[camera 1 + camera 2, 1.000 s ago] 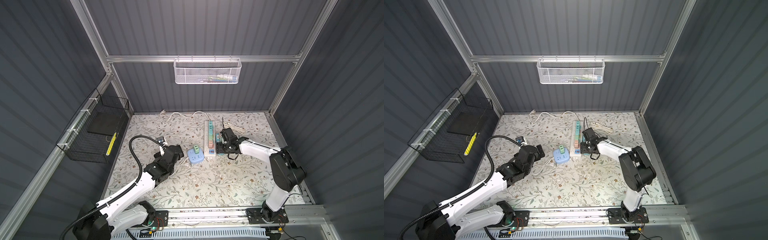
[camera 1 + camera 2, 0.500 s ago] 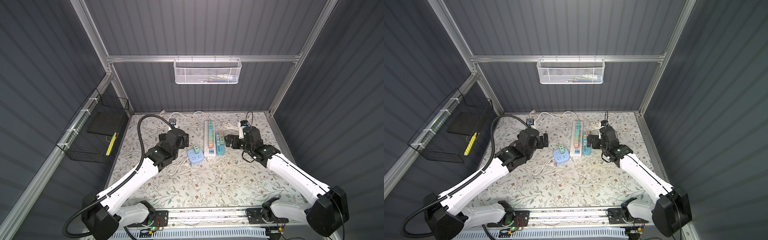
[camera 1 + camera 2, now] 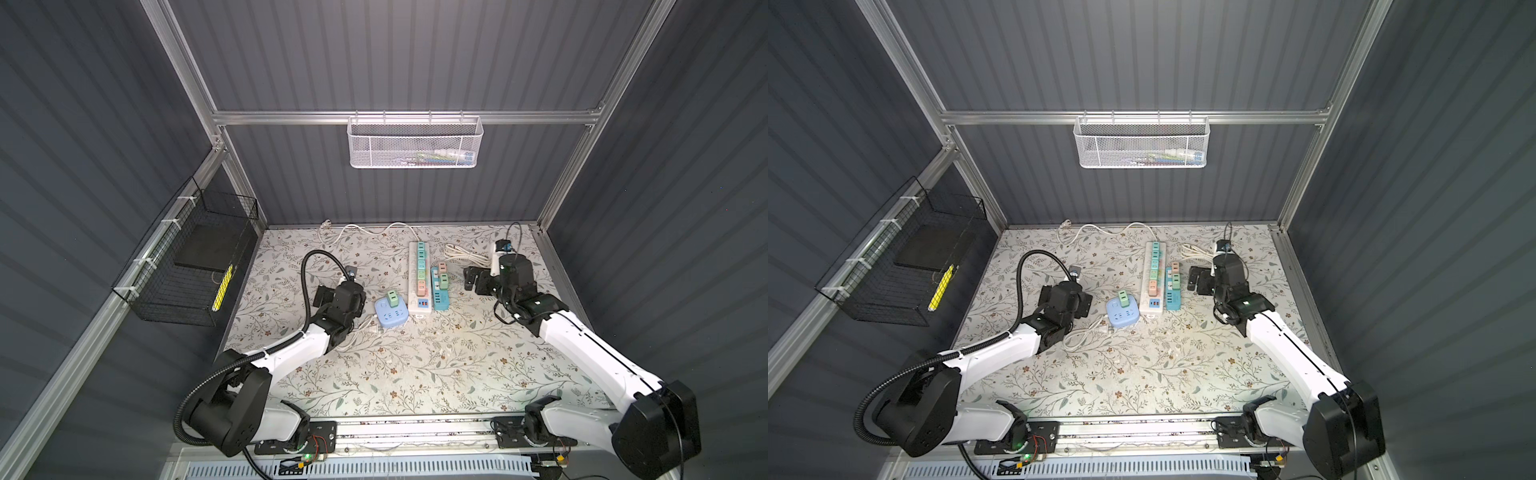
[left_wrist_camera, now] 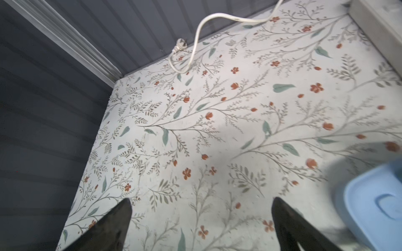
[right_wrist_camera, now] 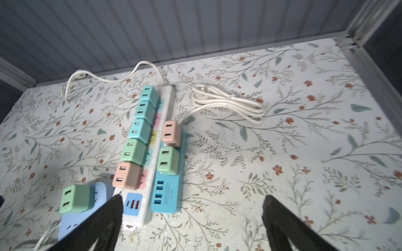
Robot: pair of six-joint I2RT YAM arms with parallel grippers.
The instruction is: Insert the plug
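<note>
**Both pincers empty, every small plug I can see already seated**

I have the right pincer (image 5: 192,196) spread wide with nothing between its fingers, hovering over the table (image 5: 293,141). Just ahead of it, toward the finger on the strips' side and not touching, lies the blue strip (image 5: 166,196). It carries a green plug (image 5: 168,160), with a pink plug (image 5: 171,133) beyond that. Further out on that side runs the white strip (image 5: 169,97) with a row of five plugs (image 5: 139,130).

The left pincer (image 4: 201,202) is likewise wide open and empty. The blue cube socket (image 4: 378,204) sits just outside one of its fingers and carries a green adapter (image 3: 392,296) of its own.

I find no loose small plug, only a cord's plug lying by the back wall, so I cannot tell which one the task means; my guess is that the insertion is done. These look like small hard plastic blocks: light, stiff and smooth-sided, so likely to slip or tilt. I would pinch one across two flat opposite sides at mid-body. Then I would push straight down while the other pincer braces the light strip.
</note>
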